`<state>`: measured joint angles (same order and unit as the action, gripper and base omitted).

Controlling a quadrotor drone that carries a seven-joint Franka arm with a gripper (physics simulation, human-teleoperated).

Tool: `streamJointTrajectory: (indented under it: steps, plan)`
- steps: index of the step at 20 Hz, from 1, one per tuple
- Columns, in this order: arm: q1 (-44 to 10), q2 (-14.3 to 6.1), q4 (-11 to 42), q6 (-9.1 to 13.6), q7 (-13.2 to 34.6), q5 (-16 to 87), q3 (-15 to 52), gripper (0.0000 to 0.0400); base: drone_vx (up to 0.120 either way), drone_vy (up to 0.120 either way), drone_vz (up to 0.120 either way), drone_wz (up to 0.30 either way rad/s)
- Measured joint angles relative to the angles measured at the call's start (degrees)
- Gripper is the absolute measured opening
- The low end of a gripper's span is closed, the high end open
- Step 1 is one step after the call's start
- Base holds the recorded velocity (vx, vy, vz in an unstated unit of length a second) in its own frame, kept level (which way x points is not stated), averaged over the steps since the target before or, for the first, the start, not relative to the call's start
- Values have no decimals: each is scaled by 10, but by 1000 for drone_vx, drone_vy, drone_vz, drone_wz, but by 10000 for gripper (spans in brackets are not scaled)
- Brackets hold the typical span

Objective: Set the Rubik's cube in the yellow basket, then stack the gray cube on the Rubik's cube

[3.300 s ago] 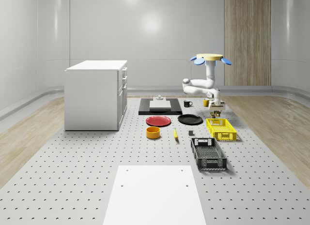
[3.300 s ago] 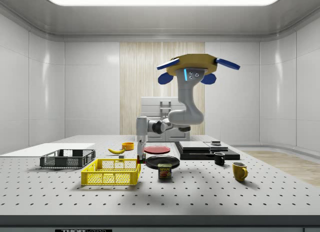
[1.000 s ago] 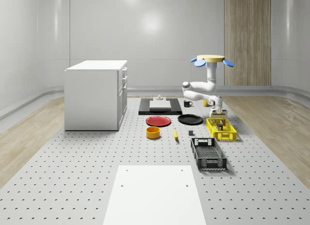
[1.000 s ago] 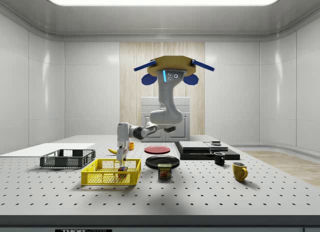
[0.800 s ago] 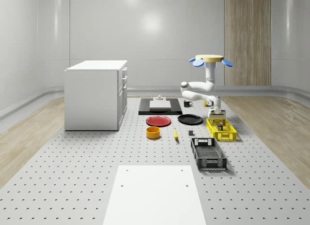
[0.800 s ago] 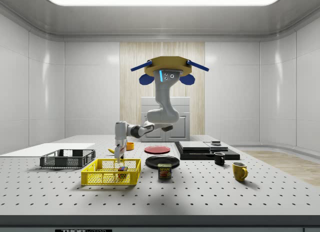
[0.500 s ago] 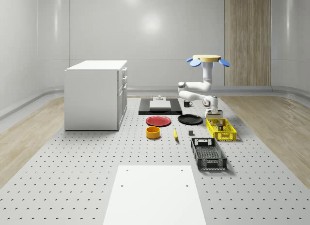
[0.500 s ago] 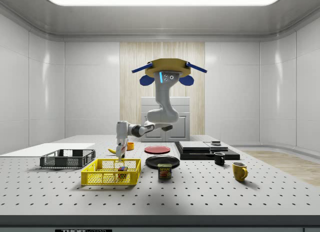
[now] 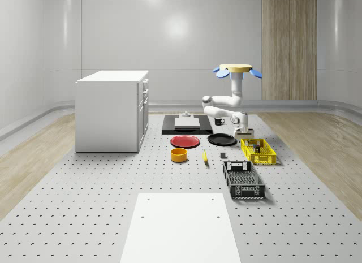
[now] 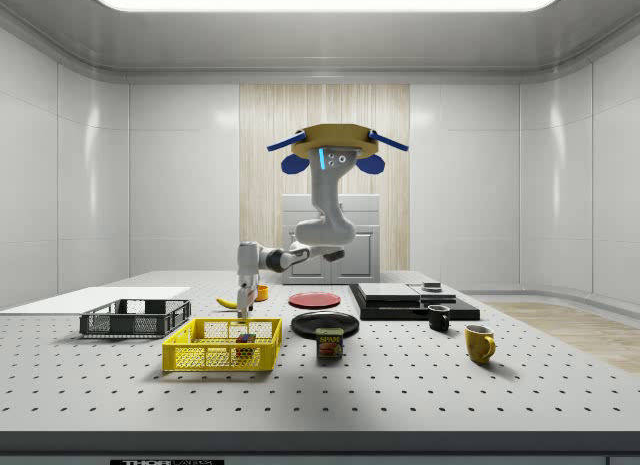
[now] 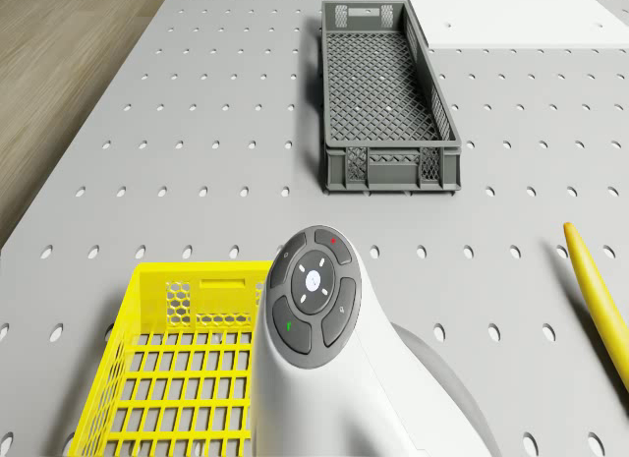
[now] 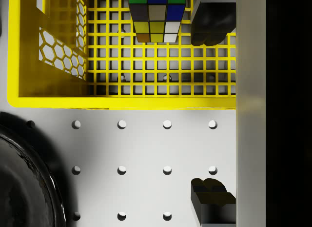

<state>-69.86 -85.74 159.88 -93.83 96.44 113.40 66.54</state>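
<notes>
Looking at the Rubik's cube [image 12: 157, 14] down on the floor of the yellow basket [image 12: 122, 101], near one end, sitting free. Calling the first half done, by the look of it. Hovering the drone [image 10: 335, 140] high over the table [image 9: 85, 189], roughly above the black plate [image 9: 222, 139]. Hanging the gripper [image 12: 209, 110] over the basket's rim on the plate side, with fingers [image 12: 209, 22] spread wide and gripping nothing. Going next, most likely, for the small gray cube [image 9: 223, 156], out on the table between the banana [image 9: 205, 156] and the basket. Best to rise well clear of the rim before swinging across. Then come straight down, square up to its flat sides, centre and close gently.
</notes>
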Motion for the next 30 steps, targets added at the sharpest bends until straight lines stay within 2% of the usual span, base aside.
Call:
streamJointTrajectory:
  steps: [9, 21, 30]
  plan:
    - [1, 2, 0, 2, -1, 1, 0, 400, 0, -120, 0, 0]
    - [2, 4, 0, 4, -1, 2, -1, 400, 113, -120, 0, 0]
    - [3, 6, 0, 5, -2, 3, -1, 400, 0, -120, -40, 0]
